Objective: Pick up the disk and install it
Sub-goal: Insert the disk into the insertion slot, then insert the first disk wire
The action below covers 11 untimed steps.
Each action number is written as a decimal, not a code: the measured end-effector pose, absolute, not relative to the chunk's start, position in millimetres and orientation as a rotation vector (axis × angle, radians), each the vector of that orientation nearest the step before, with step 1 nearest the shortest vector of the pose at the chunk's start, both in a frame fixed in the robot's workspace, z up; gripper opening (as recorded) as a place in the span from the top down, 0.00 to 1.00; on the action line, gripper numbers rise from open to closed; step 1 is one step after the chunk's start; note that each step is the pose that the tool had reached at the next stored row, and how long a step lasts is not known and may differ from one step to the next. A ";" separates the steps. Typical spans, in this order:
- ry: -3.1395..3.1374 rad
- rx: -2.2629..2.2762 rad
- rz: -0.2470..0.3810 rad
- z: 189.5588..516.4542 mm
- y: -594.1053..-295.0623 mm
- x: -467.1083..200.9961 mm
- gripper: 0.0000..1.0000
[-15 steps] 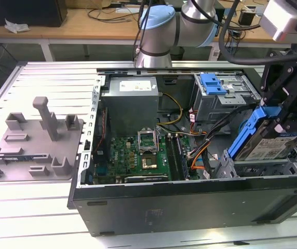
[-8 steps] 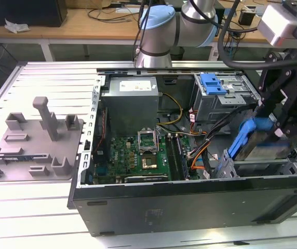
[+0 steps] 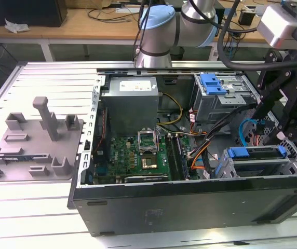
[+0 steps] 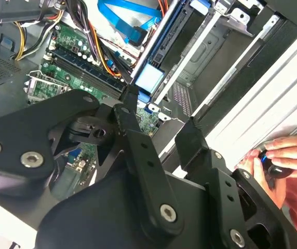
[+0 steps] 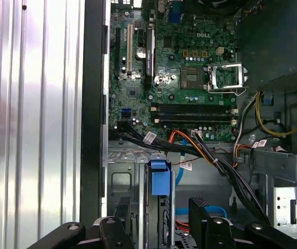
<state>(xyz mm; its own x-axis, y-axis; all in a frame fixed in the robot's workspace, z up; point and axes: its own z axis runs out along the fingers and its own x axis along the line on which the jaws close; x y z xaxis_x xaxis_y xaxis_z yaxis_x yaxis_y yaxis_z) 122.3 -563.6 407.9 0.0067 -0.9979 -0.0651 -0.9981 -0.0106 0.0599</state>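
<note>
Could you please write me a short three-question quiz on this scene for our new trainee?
1. True or false: the computer case lies open, its motherboard exposed.
2. The gripper is: A) shut on the disk, B) part open, fingers clear of the disk's blue tab, C) shut and empty.
3. Fill in: beside the case, over the ribbed table, both wrist views show a person's ____.
Key: 1 true; 2 B; 3 hand.
</note>
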 end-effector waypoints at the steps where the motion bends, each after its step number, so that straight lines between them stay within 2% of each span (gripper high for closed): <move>1: 2.207 -2.226 0.139 407.7 -563.6 122.3 0.44; 11: 2.207 -2.227 0.139 407.5 -563.6 122.3 0.44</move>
<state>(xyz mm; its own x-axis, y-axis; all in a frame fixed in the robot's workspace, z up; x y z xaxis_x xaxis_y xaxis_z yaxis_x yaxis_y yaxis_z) 122.3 -563.6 407.5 0.0067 -0.9979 -0.0651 -0.9981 -0.0106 0.0599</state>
